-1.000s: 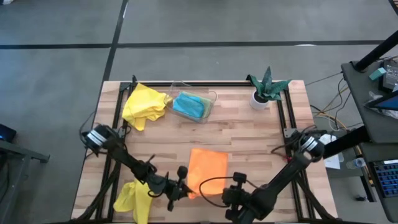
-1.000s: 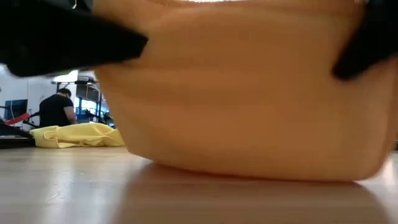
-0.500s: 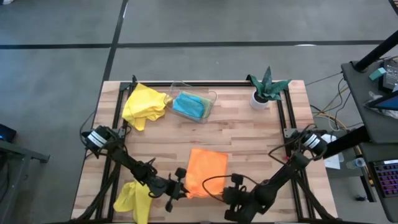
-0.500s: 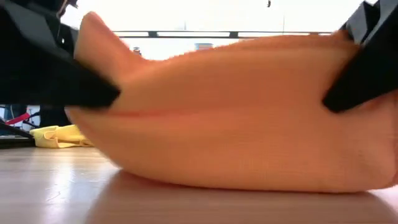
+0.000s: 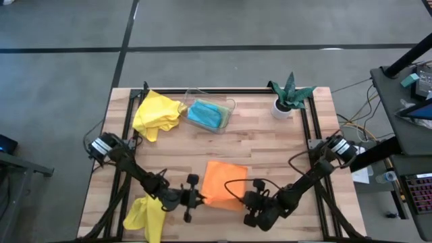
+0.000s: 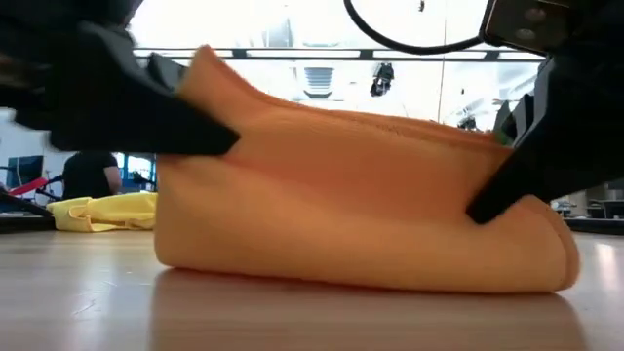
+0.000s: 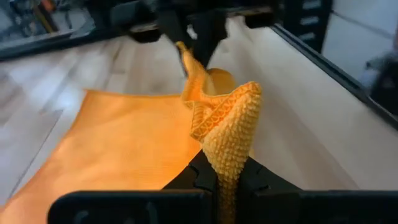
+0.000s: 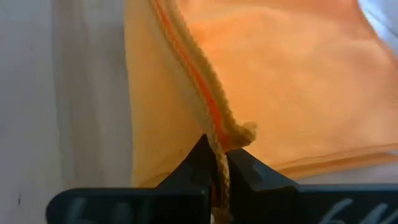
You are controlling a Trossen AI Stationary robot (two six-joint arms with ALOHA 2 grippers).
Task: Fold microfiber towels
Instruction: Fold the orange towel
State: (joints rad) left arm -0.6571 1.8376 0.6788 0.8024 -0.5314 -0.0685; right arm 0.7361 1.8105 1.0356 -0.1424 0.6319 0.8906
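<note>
Orange towel (image 5: 223,181) at the table's near middle, pinched at its two near corners: left gripper (image 5: 196,198) clamped shut on the left corner, right gripper (image 5: 237,197) clamped shut on the right corner. Corners raised off the wood, probably so the near edge can be carried over the rest of the cloth for another fold; already doubled, judging by the stacked edges in the right wrist view. Seen from table height as a soft orange hump (image 6: 361,210), rounded fold resting on the table (image 6: 88,302), dark fingers biting in from both sides. Left wrist view: waffle-textured corner bunched upright between the closed fingers (image 7: 225,180), the rest spread flat beyond, the other gripper ahead gripping the right corner. Right wrist view: layered towel edge running straight into the shut fingers (image 8: 214,168). Elsewhere, well apart: yellow towel (image 5: 156,113) crumpled at the far left, blue towel (image 5: 206,115) sitting in a clear tray (image 5: 231,104), second yellow towel (image 5: 144,216) heaped at the near left edge, partly under the left arm, plant (image 5: 289,93) at the far right. Green towel partly in sight under the blue one. Hidden or unclear: number of layers in the orange towel, alignment of its far edge, how much of the near yellow towel lies beneath the arm. Person blurred in the room behind, far left of the low view.
</note>
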